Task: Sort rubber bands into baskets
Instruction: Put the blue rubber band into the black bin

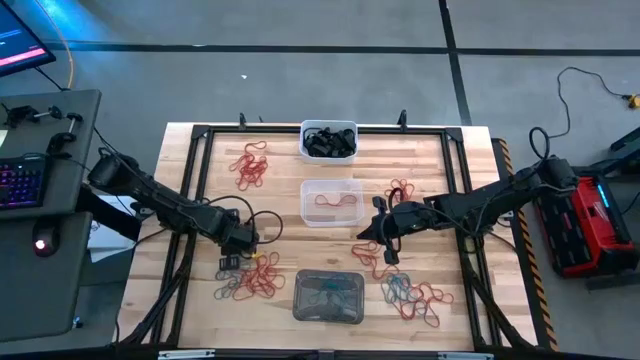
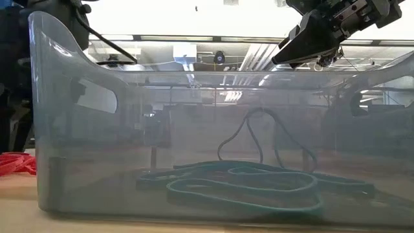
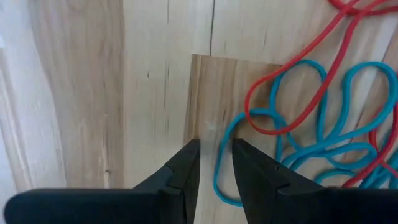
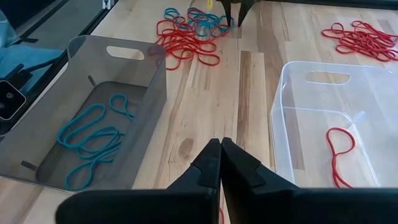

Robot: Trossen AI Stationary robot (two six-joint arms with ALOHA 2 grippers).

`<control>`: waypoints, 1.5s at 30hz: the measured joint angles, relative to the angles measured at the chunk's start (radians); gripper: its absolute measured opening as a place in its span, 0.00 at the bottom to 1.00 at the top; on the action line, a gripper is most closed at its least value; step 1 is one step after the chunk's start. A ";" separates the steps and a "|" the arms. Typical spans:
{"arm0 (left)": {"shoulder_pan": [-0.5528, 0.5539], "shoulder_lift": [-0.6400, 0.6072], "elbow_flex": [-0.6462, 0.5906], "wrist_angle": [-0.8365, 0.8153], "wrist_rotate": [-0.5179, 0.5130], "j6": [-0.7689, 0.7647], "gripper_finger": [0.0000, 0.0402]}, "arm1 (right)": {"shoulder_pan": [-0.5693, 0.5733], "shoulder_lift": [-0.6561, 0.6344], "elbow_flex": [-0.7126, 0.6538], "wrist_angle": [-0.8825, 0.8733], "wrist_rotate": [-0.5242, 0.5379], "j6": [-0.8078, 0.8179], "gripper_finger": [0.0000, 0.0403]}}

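Observation:
Three baskets stand in a row down the table's middle: a white one holding black rubber bands, a clear one with a red band, and a grey one with teal bands. My left gripper points down, open, at the far edge of a mixed red and teal pile. The looped end of a teal band lies in the gap between its fingers. My right gripper hangs shut above the table between the grey and clear baskets, holding nothing. My left gripper comes from above, pointing down, one fingertip on either side of the teal band's looped end. The band lies flat and slack on the wood. Whether the fingers touch it I cannot tell.
Loose bands lie in piles: red ones at the far left, red ones right of the clear basket, and red and teal ones at the near right. A black frame runs round the tabletop.

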 joint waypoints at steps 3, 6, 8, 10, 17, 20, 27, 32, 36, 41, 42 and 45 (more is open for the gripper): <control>0.004 0.015 0.003 0.003 0.016 0.047 0.22 | 0.000 0.000 0.000 0.000 0.000 0.000 0.00; 0.004 0.024 0.002 0.008 0.019 0.081 0.19 | 0.000 0.000 0.000 0.000 0.000 0.000 0.00; 0.005 0.024 0.001 0.017 0.027 0.084 0.15 | 0.000 0.000 0.000 0.000 0.000 0.000 0.00; 0.008 0.025 0.000 0.027 0.041 0.080 0.09 | 0.000 0.000 0.000 0.000 0.000 0.000 0.00; 0.006 0.012 0.007 0.023 0.048 0.028 0.01 | 0.000 0.000 0.000 -0.001 0.000 -0.006 0.00; 0.006 -0.003 0.044 -0.006 0.036 0.007 0.00 | 0.000 0.000 0.000 -0.001 0.000 -0.007 0.00; 0.006 -0.012 0.170 -0.160 -0.028 0.004 0.00 | 0.000 0.001 0.000 -0.002 0.000 -0.007 0.00; 0.006 -0.012 0.270 -0.298 -0.084 0.004 0.00 | 0.000 0.001 0.000 -0.002 0.000 -0.005 0.00; 0.006 -0.012 0.351 -0.410 -0.144 0.003 0.00 | 0.000 0.001 0.000 -0.002 0.000 -0.001 0.00; 0.006 -0.012 0.444 -0.471 -0.181 0.004 0.00 | 0.000 0.001 0.000 -0.002 0.000 0.000 0.00; 0.006 -0.013 0.460 -0.473 -0.186 0.004 0.00 | 0.000 0.001 0.000 -0.002 0.004 0.000 0.00; 0.006 -0.013 0.514 -0.474 -0.198 0.004 0.00 | 0.000 0.001 0.000 -0.001 0.016 0.000 0.00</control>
